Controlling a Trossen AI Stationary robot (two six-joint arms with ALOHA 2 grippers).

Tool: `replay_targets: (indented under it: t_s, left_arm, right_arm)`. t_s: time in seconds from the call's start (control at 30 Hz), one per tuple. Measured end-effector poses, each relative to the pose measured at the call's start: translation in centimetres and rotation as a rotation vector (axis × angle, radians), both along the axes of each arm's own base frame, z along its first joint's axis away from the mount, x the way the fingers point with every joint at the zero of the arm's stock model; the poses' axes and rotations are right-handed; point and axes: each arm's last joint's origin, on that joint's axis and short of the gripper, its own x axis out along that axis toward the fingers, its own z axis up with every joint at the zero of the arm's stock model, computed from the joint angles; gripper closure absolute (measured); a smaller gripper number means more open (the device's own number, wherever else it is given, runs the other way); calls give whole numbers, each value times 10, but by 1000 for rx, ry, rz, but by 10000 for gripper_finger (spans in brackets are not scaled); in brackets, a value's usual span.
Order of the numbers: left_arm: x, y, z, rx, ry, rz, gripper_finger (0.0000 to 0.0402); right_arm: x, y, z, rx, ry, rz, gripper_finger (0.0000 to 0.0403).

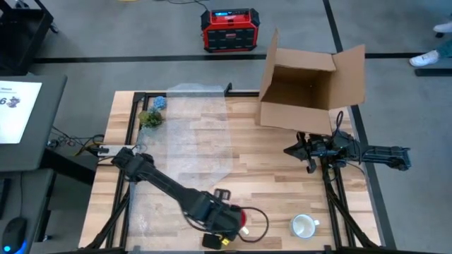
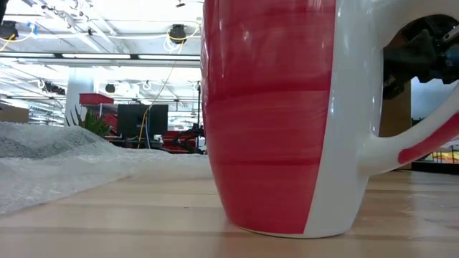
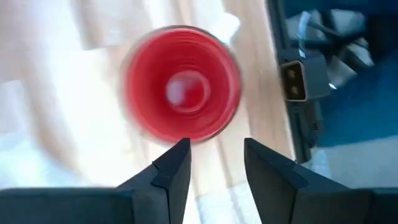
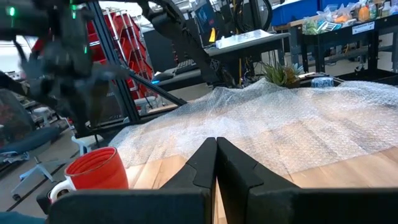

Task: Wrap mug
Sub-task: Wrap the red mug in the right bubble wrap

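The table is pale wood. A sheet of bubble wrap covers much of its left half, from the far edge toward the near side. An open cardboard box stands at the far right, flaps up.

The left arm reaches from the left edge to the near side. Its gripper hangs over the near edge, fingers spread apart and holding nothing, straight above the red mug, which stands upright just off the wrap's near corner. In the low view this mug is red with a white stripe and handle.

The right arm lies along the right side, in front of the box. Its gripper points left across the table, fingers pressed together on nothing, well apart from the red mug.

A white mug stands upright near the right front edge. A small plant and a blue thing sit at the wrap's far left corner.
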Motion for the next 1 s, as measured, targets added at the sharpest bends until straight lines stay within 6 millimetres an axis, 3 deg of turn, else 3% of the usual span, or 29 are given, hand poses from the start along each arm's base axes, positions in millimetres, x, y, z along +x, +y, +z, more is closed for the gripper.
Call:
replay_targets:
  t_s: [0.1, 0.17, 0.23, 0.3, 0.47, 0.63, 0.83, 1.0]
  left_arm:
    - [-24, -3, 30, 71, -108, 29, 281]
    - [-39, -5, 43, 147, -180, 65, 284]
    - [-57, -5, 48, 246, -222, 127, 286]
    - [-72, -2, 48, 320, -247, 216, 288]
    - [-101, 2, 31, 332, -283, 375, 288]
    - [-117, 2, -3, 222, -340, 465, 288]
    - [-128, 0, -40, 183, -371, 555, 288]
    - [-143, -9, -49, 163, -409, 608, 288]
  right_arm:
    - [0, 0, 1, 25, -4, 2, 403]
    - [0, 1, 2, 232, -2, 21, 403]
    - [0, 0, 4, 419, -17, 23, 403]
    - [0, 1, 3, 441, -4, 28, 403]
    - [6, 11, 2, 441, 44, 122, 403]
    - [14, 26, 7, 402, 58, 190, 403]
    - [33, 55, 48, 283, 81, 262, 403]
    - [70, 93, 82, 151, 192, 275, 403]
